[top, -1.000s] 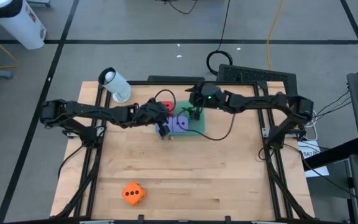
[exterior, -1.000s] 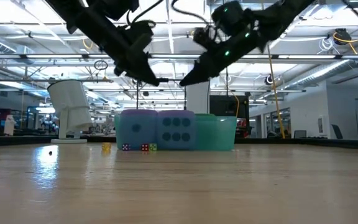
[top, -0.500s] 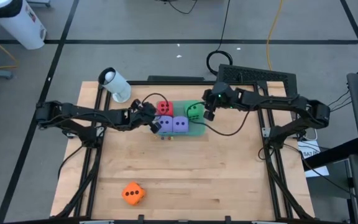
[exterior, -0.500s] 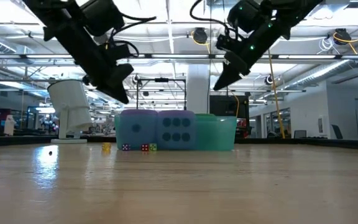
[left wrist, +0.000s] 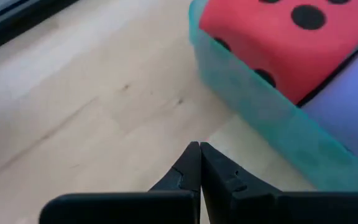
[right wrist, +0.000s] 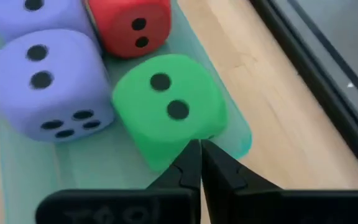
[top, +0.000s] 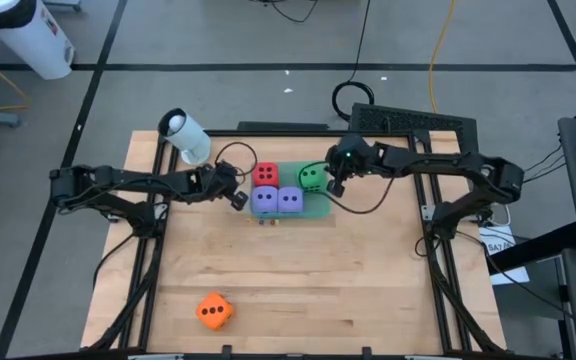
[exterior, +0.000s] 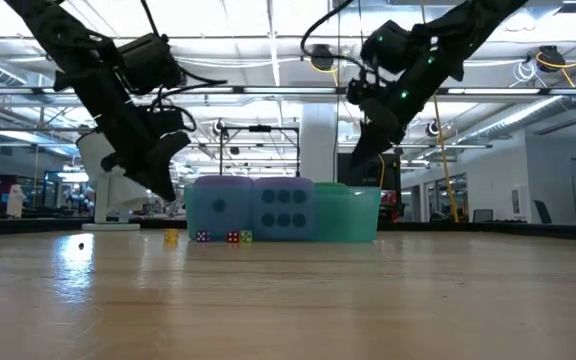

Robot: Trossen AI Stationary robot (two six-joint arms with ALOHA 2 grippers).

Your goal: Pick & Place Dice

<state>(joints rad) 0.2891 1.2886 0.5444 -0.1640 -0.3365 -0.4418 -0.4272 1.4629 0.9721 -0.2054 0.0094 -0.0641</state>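
A flat teal tray (top: 320, 205) at the table's far middle holds a red die (top: 265, 175), a green die (top: 311, 178) and two purple-blue dice (top: 265, 201) (top: 290, 201). An orange die (top: 214, 311) lies alone near the table's front edge. My left gripper (left wrist: 199, 158) is shut and hovers just left of the tray, by the red die (left wrist: 272, 37). My right gripper (right wrist: 199, 155) is shut too, at the tray's right end, over the green die's (right wrist: 166, 106) near edge and clear of it.
A white cylinder (top: 185, 137) lies at the table's far left corner. A few tiny dice (exterior: 233, 237) sit on the wood just in front of the tray. Bare wood stretches between the tray and the orange die.
My left gripper has drawn back from over the tray toward the table's left edge and come down. My right gripper has moved off the tray's middle toward its right end. The green die now shows uncovered in the tray.
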